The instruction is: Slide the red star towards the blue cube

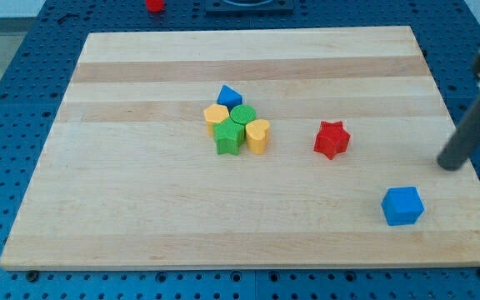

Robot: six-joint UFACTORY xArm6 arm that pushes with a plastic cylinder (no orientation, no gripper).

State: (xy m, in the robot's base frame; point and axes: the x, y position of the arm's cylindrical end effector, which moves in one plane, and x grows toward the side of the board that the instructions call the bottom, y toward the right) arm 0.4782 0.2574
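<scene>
Straight dark rod (472,132) — pale collar above

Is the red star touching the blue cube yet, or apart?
Apart. Bare board shows between the red star and the blue cube; my tip is right of both.

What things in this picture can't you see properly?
- Red thing, camera view's top edge: cut off by the frame, so its shape is unclear.
- Dark object at the top edge: mostly cropped away.
- My tip: blurred; the rod's upper part runs off the view's right edge.
- Green blocks in the cluster: packed between yellow blocks, shapes unclear.
</scene>
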